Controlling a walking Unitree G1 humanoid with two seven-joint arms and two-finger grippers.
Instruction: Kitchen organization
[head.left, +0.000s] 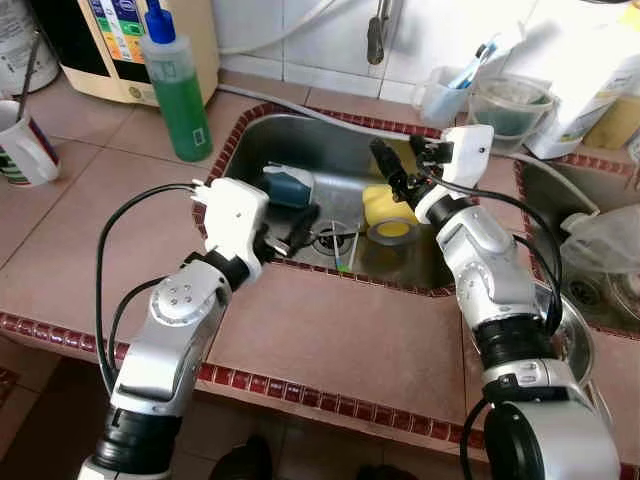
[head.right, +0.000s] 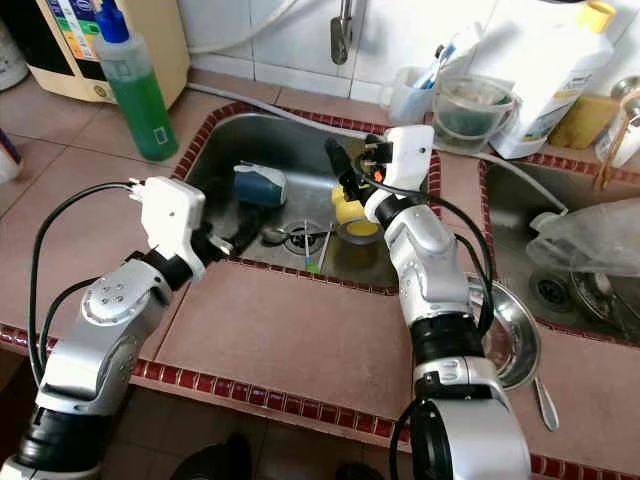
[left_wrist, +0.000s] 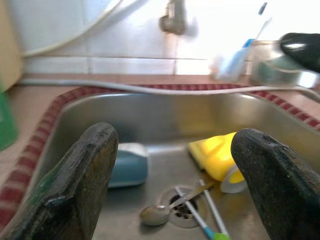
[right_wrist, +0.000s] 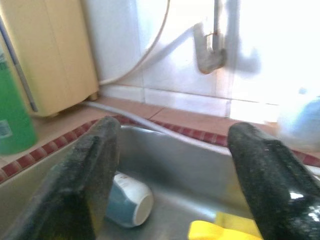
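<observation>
- The worktop (head.left: 330, 340) is tiled in brownish pink with a dark red mosaic border along its front edge and around the basins.
- A steel sink (head.left: 270, 140) is sunk into the middle of the worktop; a second basin (head.right: 510, 215) lies at the right edge, with a clear plastic bag (head.right: 590, 235) in it.
- A cream appliance (head.left: 75, 60) stands at the worktop's back left corner, and a green soap bottle (head.left: 180, 95) with a blue cap stands just in front of it, near the sink's back left corner.
- A white jug (head.right: 555, 75) and a clear container (head.right: 470, 110) stand at the back between the two basins.
- A steel bowl (head.right: 510, 345) rests on the worktop beside the right arm.
- A striped cup (head.left: 25, 150) stands at the worktop's left edge.
- In the sink, a teal cup (head.right: 258, 185) lies on its side toward the left wall.
- A yellow cup with a round grey rim lies on its side toward the sink's right side.
- A spoon (left_wrist: 160, 212) lies on the drain, and a thin white stick with a green tip (left_wrist: 200, 217) lies next to it.
- The left gripper (head.left: 290, 232) hangs over the sink's front left rim, fingers spread apart and empty.
- The right gripper (head.left: 392, 170) hovers above the sink's right side, fingers also spread and holding nothing.
</observation>
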